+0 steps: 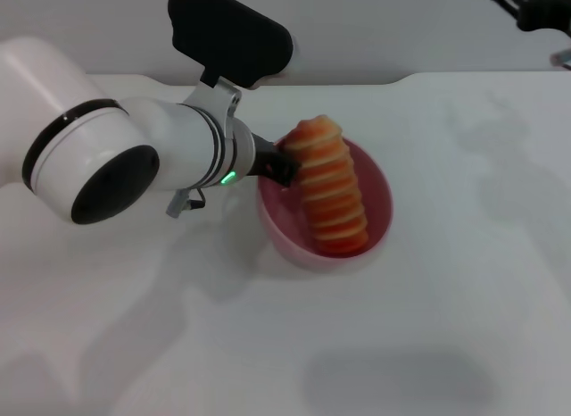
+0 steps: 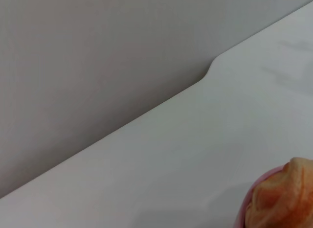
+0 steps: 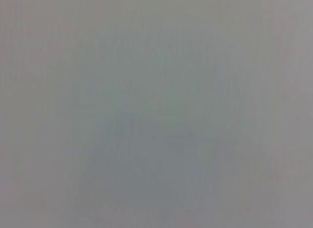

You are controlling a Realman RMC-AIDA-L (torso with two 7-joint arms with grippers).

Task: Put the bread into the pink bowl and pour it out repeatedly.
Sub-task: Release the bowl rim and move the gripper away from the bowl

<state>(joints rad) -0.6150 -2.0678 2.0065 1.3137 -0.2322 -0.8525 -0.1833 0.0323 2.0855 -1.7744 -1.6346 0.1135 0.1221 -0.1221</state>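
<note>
The pink bowl point(image 1: 293, 240) is held just above the middle of the white table. The bread point(image 1: 330, 188) stands slanted inside it, its orange-red and cream striped side up and its top end poking above the far rim. My left gripper point(image 1: 281, 166) is at the bowl's left rim, with a dark finger over the edge, shut on the rim. The left wrist view shows the bread's end point(image 2: 283, 201) and a bit of the bowl's rim point(image 2: 243, 216). My right gripper point(image 1: 533, 10) is moving at the far right corner.
The white table point(image 1: 446, 327) spreads around the bowl, and a grey wall point(image 2: 98, 52) runs along its far edge. My bulky left arm point(image 1: 98, 157) covers the table's left part. The right wrist view shows only a plain grey surface.
</note>
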